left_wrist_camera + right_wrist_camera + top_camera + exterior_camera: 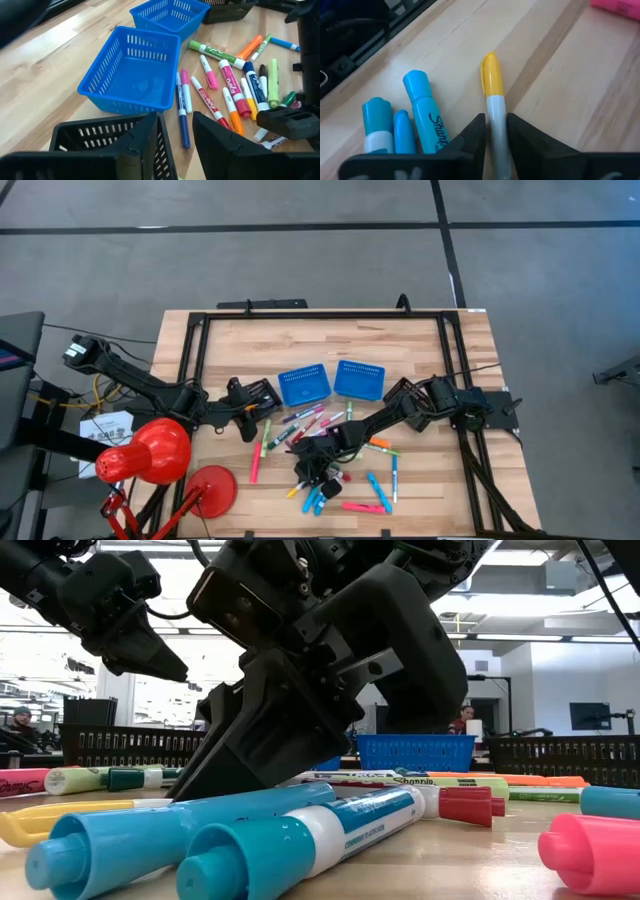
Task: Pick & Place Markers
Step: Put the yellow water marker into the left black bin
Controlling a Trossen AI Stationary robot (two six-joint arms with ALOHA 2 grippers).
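Already low over the bench [420, 480], the right hand [495, 131] straddles a yellow-capped marker [492, 95], apparently pinching it, barrel running straight between its fingers. Left hand [175, 131] waits spread, near the baskets [132, 70].

The wooden table [230, 340] carries scattered markers [372, 480], two blue baskets [303, 385] and a black tray [262, 394].

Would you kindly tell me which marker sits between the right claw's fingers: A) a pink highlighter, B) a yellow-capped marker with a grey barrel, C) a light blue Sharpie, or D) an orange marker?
B: in the right wrist view the right claw straddles the yellow-capped marker, while the light blue markers lie beside it.
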